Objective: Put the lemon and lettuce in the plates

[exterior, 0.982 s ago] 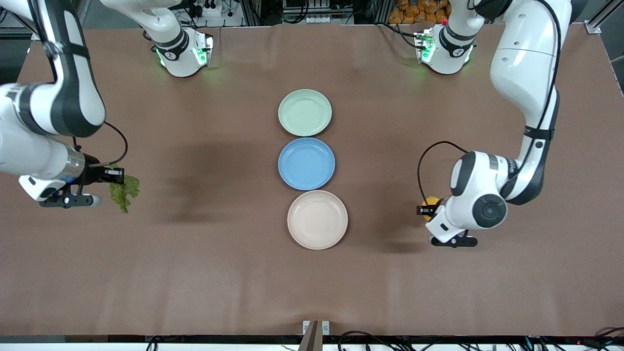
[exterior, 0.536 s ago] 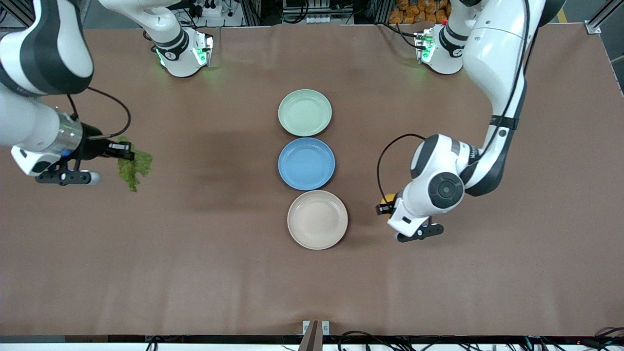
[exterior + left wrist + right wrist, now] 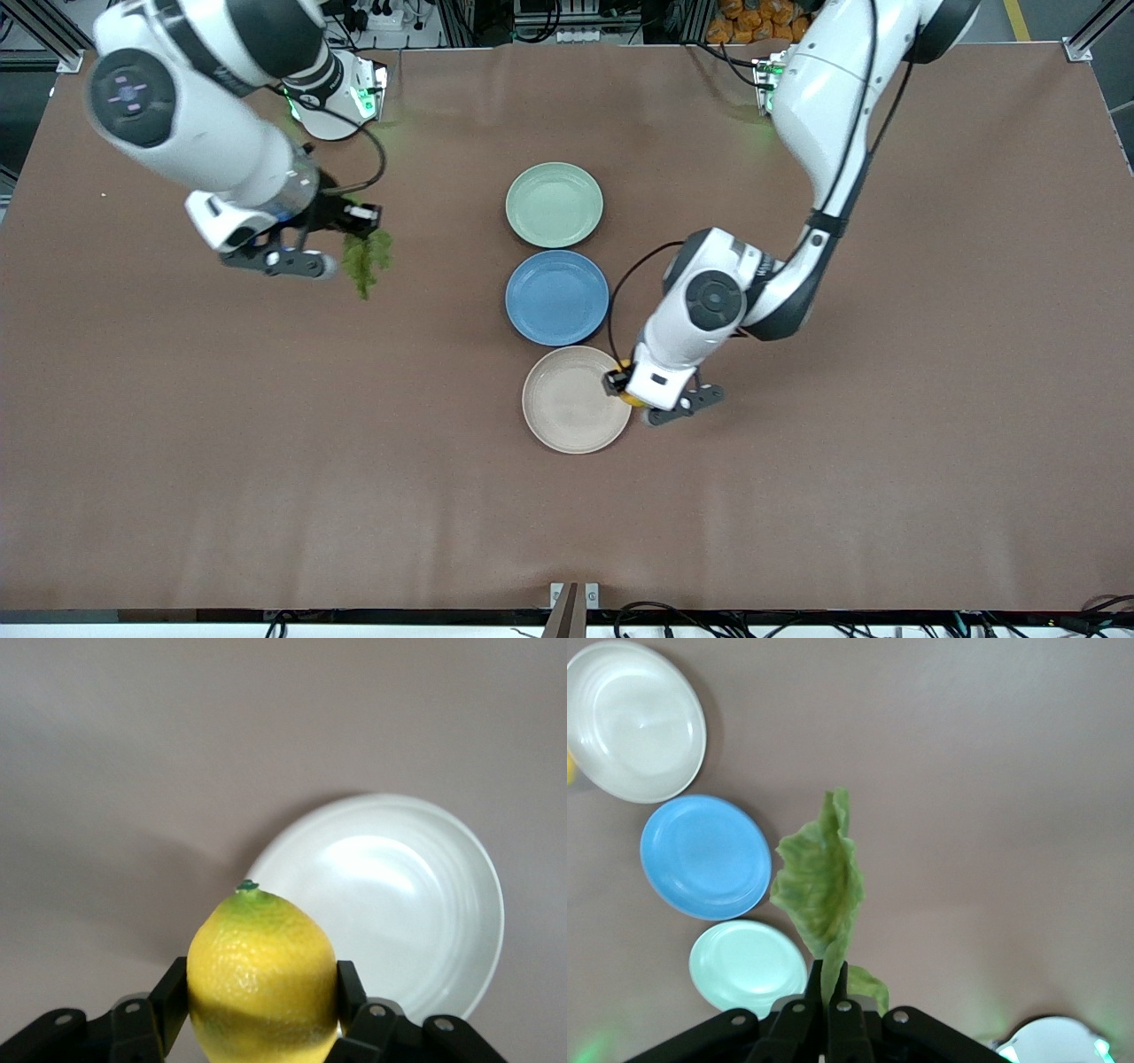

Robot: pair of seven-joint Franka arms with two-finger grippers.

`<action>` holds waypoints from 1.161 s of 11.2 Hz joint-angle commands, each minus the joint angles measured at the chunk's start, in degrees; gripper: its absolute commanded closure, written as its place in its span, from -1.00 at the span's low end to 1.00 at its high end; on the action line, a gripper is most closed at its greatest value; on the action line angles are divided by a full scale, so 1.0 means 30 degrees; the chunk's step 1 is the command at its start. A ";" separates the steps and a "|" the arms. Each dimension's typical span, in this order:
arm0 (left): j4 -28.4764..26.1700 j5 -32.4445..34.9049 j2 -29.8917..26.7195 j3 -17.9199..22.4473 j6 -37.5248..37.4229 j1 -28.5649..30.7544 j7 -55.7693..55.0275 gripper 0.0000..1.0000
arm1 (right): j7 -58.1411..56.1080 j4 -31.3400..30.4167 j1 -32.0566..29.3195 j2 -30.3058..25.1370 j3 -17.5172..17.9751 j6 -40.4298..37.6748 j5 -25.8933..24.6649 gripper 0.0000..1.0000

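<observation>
My left gripper (image 3: 623,386) is shut on the yellow lemon (image 3: 630,395) and holds it over the rim of the beige-cream plate (image 3: 567,406). In the left wrist view the lemon (image 3: 262,974) sits between the jaws with that plate (image 3: 399,904) below. My right gripper (image 3: 361,220) is shut on the green lettuce leaf (image 3: 367,257), held in the air over the bare table beside the mint green plate (image 3: 554,204), toward the right arm's end. In the right wrist view the leaf (image 3: 822,886) hangs from the jaws, with the mint plate (image 3: 747,967) and the beige plate (image 3: 633,720) in sight.
A blue plate (image 3: 556,297) lies between the mint and beige plates, all in a row at the table's middle; it also shows in the right wrist view (image 3: 705,857). The arms' bases (image 3: 335,97) stand along the table's edge farthest from the front camera.
My left gripper has carried the lemon from the left arm's end to the beige plate's rim. My right gripper has carried the lettuce up and toward the mint plate.
</observation>
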 commanded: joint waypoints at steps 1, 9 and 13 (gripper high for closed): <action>0.0348 -0.0480 0.0796 0.0367 0.1330 -0.1387 -0.1345 1.00 | 0.3980 -0.0965 0.0002 -0.0165 0.3137 0.0764 -0.0113 1.00; 0.0261 -0.0071 0.0130 0.1183 0.2451 -0.1538 -0.2405 -1.00 | 1.2364 -0.6672 0.0003 0.0009 1.0495 0.8225 -0.2041 1.00; 0.0231 0.0282 -0.1132 0.1687 -0.0296 0.0595 -0.1037 -1.00 | 1.4474 -0.8557 0.0705 0.1878 1.0824 1.1693 -0.4557 1.00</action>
